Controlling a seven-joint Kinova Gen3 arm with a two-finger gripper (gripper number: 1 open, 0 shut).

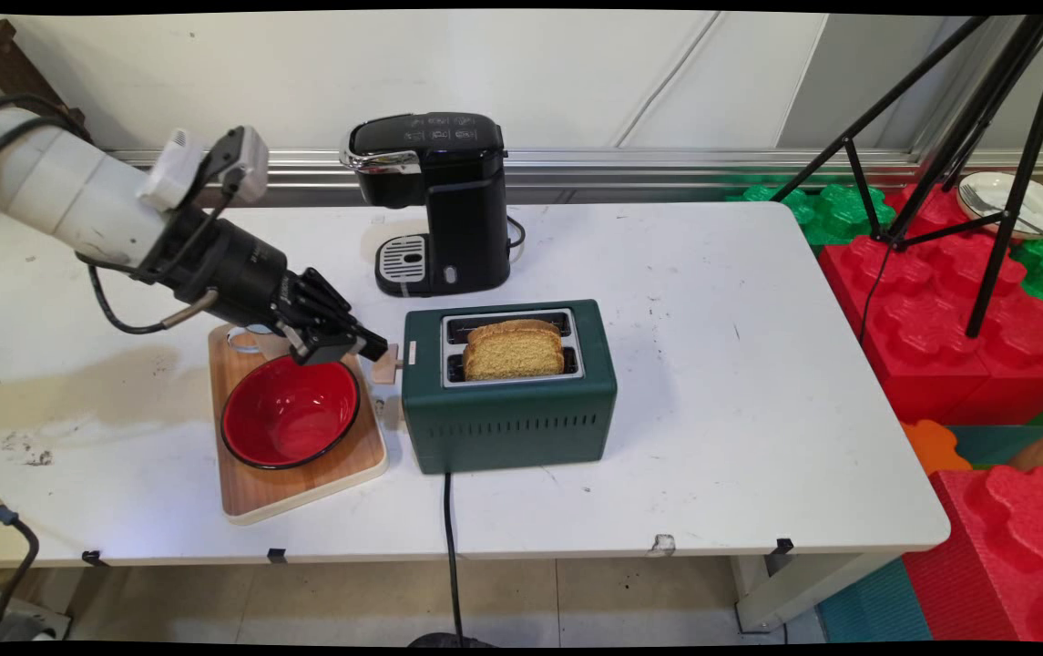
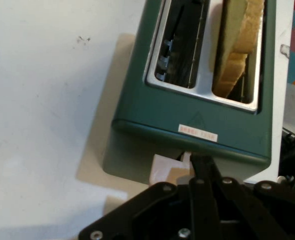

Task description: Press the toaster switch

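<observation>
A dark green two-slot toaster [image 1: 507,419] stands mid-table with toasted bread [image 1: 512,353] sticking up from it. In the hand view the bread [image 2: 240,45] fills one slot of the toaster [image 2: 197,110], and the other slot looks empty. A pale lever tab [image 1: 384,367] juts from the toaster's left end. My gripper [image 1: 375,348] is shut, its tips resting at that lever [image 2: 163,169]. Seen from the hand, my gripper [image 2: 200,162] is at the tab, just short of the toaster's end wall.
A red bowl [image 1: 289,415] sits on a wooden board [image 1: 302,483] directly under my hand. A black coffee maker [image 1: 434,200] stands behind the toaster. The toaster's cord [image 1: 451,547] hangs over the front edge. A tripod [image 1: 940,137] and foam blocks [image 1: 940,301] stand off the table's right side.
</observation>
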